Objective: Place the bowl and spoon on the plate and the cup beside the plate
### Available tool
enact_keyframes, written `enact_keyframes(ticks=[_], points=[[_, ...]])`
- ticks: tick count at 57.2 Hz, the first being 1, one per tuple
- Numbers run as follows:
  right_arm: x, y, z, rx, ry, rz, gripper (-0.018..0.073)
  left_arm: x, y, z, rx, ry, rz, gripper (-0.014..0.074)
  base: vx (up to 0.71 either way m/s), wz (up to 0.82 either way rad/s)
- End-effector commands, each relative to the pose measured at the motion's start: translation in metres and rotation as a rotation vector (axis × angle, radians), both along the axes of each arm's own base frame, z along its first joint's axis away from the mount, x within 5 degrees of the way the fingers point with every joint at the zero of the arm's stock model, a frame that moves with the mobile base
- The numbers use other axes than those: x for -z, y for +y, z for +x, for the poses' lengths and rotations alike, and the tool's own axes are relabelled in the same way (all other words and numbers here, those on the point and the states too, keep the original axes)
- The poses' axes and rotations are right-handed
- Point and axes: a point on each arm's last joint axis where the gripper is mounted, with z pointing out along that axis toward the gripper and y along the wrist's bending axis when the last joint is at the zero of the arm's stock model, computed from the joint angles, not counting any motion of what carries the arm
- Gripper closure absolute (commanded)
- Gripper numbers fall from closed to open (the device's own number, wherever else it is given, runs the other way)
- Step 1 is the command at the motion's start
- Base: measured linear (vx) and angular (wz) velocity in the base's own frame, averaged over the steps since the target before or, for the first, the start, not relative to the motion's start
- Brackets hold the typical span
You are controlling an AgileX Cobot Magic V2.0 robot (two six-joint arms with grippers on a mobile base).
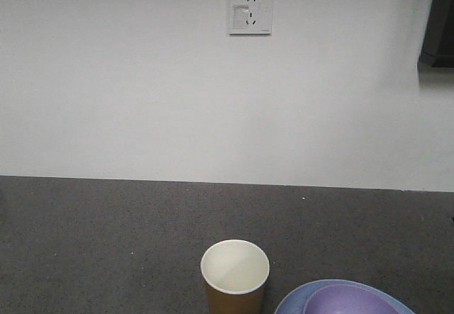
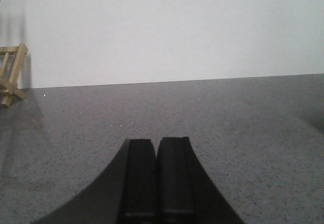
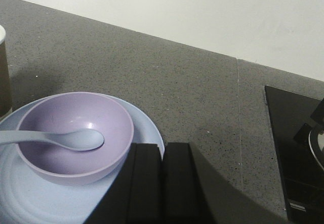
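Right wrist view: lavender bowl (image 3: 75, 135) sitting on pale-blue plate (image 3: 148, 130), spoon (image 3: 61, 139) lying inside bowl.
Cup: brown paper cup (image 1: 235, 275) standing just beside plate, at its 9 o'clock.
Fingers: right gripper (image 3: 162, 155) and left gripper (image 2: 157, 150) both clenched, grasping nothing.
Bowl versus fingers: lying at 10 o'clock, near.
Risk: nudging plate rim while retreating, tipping cup.

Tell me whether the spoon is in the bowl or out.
In: the spoon has its scoop resting inside the bowl, handle over the rim.
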Motion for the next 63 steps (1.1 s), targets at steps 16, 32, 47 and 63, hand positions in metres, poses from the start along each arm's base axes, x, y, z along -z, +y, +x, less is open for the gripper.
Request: enact_keyframes(ticks=[16,32,47,63], points=[[-0.006,0.005,0.010,0.005,-0.249,0.233,0.0568,-0.016,0.001,-0.003,-0.010,-0.116,-0.020,0.0603,0.00,0.00],[0.067,-0.001,0.001,0.099,-0.283,0.422,0.0568,-0.016,0.001,-0.003,-0.010,-0.116,-0.020,0.0603,0.00,0.00],[0.117,-0.002,-0.011,0.099,-0.309,0.445,0.0568,-0.016,0.001,-0.003,-0.010,-0.116,-0.020,0.0603,0.00,0.00],[0.127,0.000,-0.009,0.027,-0.321,0.341,0.0568,-0.016,0.001,-0.003,-0.009,-0.110,-0.019,0.0603,0.00,0.00]])
